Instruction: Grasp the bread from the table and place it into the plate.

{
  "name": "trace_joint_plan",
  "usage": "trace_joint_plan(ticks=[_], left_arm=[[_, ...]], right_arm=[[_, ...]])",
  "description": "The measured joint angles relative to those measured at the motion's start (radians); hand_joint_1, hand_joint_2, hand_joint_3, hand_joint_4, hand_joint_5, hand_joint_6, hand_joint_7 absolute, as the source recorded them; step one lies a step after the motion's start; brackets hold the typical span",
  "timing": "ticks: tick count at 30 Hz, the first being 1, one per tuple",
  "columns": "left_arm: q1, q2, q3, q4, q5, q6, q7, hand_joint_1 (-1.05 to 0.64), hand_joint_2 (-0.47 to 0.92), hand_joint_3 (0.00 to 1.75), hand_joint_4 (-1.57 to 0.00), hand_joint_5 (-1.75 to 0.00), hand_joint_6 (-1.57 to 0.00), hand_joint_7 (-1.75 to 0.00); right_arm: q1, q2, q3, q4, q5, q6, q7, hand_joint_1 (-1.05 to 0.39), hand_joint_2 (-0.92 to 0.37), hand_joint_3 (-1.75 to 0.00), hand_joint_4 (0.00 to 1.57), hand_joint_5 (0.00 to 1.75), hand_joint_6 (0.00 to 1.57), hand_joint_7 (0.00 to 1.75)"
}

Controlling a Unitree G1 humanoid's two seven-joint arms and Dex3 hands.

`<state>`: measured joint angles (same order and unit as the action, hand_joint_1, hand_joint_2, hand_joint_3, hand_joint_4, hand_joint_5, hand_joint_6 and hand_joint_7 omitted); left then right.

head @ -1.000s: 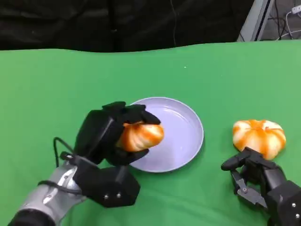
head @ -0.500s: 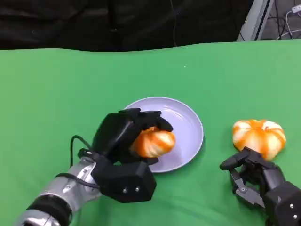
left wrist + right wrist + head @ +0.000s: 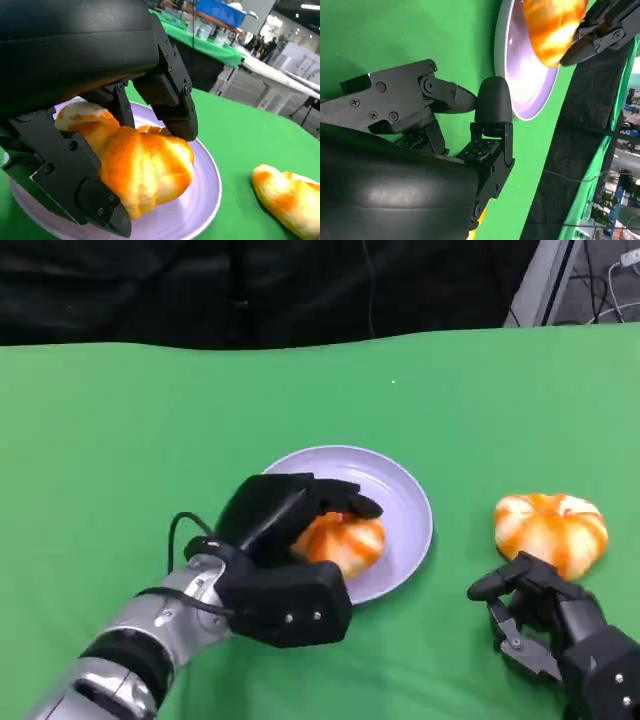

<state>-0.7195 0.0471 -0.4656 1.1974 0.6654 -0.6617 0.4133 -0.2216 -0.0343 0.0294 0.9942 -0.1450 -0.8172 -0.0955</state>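
A: What is nearest the robot?
B: The right hand (image 3: 545,615), low on the green table (image 3: 120,440), holding nothing, its fingers closed. Just beyond it lies a second bread (image 3: 551,530), touching no plate.
A: And the left hand (image 3: 285,550)?
B: It grips the bread (image 3: 340,543) between its fingers over the plate (image 3: 405,502). The left wrist view shows the bread (image 3: 142,167) low over the plate (image 3: 200,210); whether they touch, I cannot tell.
A: Farther back?
B: A black backdrop (image 3: 250,285).
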Motion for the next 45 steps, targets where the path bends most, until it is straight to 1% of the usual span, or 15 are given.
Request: trace_joint_plan(ticks=[1, 2, 3, 5, 11, 12, 14, 15, 20, 23, 31, 38, 39, 41, 45], left_arm=[[-0.003, 0.000, -0.003, 0.000, 0.000, 0.010, -0.006, -0.12, 0.92, 0.12, -0.89, -0.43, -0.99, -0.02], [-0.005, 0.000, -0.007, 0.000, 0.000, 0.018, -0.007, -0.15, 0.92, 0.12, -0.86, -0.27, -0.92, -0.01], [-0.007, 0.000, -0.011, 0.000, 0.001, 0.024, -0.008, -0.17, 0.92, 0.13, -0.84, -0.19, -0.89, 0.00], [-0.012, 0.001, -0.018, 0.001, 0.003, 0.030, -0.008, -0.22, 0.92, 0.16, -0.79, -0.09, -0.82, 0.00], [-0.028, 0.006, -0.022, 0.000, 0.001, 0.062, -0.067, -0.32, 0.92, 0.18, -0.71, -0.01, -0.75, 0.00], [-0.028, 0.007, -0.022, 0.000, 0.001, 0.064, -0.074, -0.37, 0.92, 0.19, -0.66, -0.01, -0.70, 0.00], [-0.029, 0.008, -0.022, -0.002, -0.001, 0.069, -0.090, -0.60, 0.92, 0.31, -0.43, 0.00, -0.50, 0.00], [-0.030, 0.010, -0.022, -0.004, -0.003, 0.074, -0.114, -0.65, 0.92, 0.34, -0.37, 0.00, -0.45, 0.00], [-0.033, 0.024, -0.019, -0.030, -0.011, 0.090, -0.201, -0.80, 0.92, 0.45, -0.22, 0.00, -0.33, 0.00], [-0.033, 0.031, -0.012, -0.041, -0.031, 0.090, -0.238, -0.86, 0.92, 0.54, -0.19, 0.00, -0.28, 0.00], [-0.029, 0.071, 0.037, -0.074, -0.114, 0.054, -0.330, -0.95, 0.92, 0.69, -0.18, 0.00, -0.27, 0.00], [0.025, 0.103, 0.105, -0.099, -0.220, -0.011, -0.415, -0.96, 0.92, 0.71, -0.17, 0.00, -0.27, 0.00], [0.027, 0.107, 0.109, -0.100, -0.223, -0.012, -0.419, -0.96, 0.92, 0.69, -0.19, -0.01, -0.28, -0.01], [0.057, 0.114, 0.150, -0.129, -0.287, -0.042, -0.460, -0.95, 0.92, 0.67, -0.19, -0.01, -0.28, -0.01], [0.143, 0.118, 0.234, -0.186, -0.433, -0.127, -0.549, -0.86, 0.92, 0.63, -0.28, -0.04, -0.33, -0.02]], right_arm=[[0.000, 0.000, 0.001, 0.000, -0.001, 0.000, -0.001, -0.19, -0.86, -0.63, 0.74, 1.75, 0.70, 1.37], [0.000, 0.000, 0.001, 0.000, -0.001, 0.000, -0.002, -0.19, -0.86, -0.63, 0.74, 1.75, 0.70, 1.37], [0.000, 0.000, 0.001, 0.000, -0.001, 0.000, -0.002, -0.18, -0.86, -0.63, 0.74, 1.75, 0.70, 1.37], [0.000, 0.000, 0.002, 0.000, -0.001, 0.000, -0.004, -0.18, -0.85, -0.63, 0.74, 1.75, 0.70, 1.37], [0.000, 0.000, 0.002, 0.000, -0.001, 0.000, -0.007, -0.19, -0.84, -0.65, 0.73, 1.75, 0.70, 1.36], [0.000, 0.000, 0.003, 0.000, -0.001, 0.000, -0.008, -0.19, -0.84, -0.65, 0.73, 1.75, 0.70, 1.36], [0.000, 0.000, 0.003, 0.001, -0.001, 0.000, -0.009, -0.19, -0.85, -0.65, 0.73, 1.75, 0.70, 1.35], [0.000, 0.000, 0.003, 0.001, -0.001, 0.000, -0.008, -0.19, -0.85, -0.65, 0.74, 1.75, 0.70, 1.35], [-0.001, 0.000, 0.001, 0.002, 0.005, 0.000, 0.004, -0.18, -0.85, -0.65, 0.74, 1.75, 0.70, 1.35], [-0.001, 0.000, -0.001, 0.003, 0.008, 0.000, 0.012, -0.18, -0.85, -0.65, 0.74, 1.75, 0.70, 1.35], [-0.003, 0.001, -0.007, 0.005, 0.012, 0.000, 0.023, -0.16, -0.85, -0.65, 0.74, 1.75, 0.70, 1.35], [-0.003, 0.000, -0.006, 0.006, 0.008, -0.002, 0.018, -0.17, -0.85, -0.64, 0.72, 1.75, 0.68, 1.36], [-0.003, 0.000, -0.006, 0.006, 0.008, -0.002, 0.017, -0.19, -0.85, -0.64, 0.72, 1.75, 0.69, 1.36], [-0.004, 0.000, -0.004, 0.006, 0.005, 0.000, 0.016, -0.19, -0.85, -0.64, 0.71, 1.75, 0.69, 1.35], [-0.005, 0.000, -0.004, 0.004, 0.006, 0.003, 0.018, -0.18, -0.84, -0.64, 0.72, 1.75, 0.69, 1.34]])
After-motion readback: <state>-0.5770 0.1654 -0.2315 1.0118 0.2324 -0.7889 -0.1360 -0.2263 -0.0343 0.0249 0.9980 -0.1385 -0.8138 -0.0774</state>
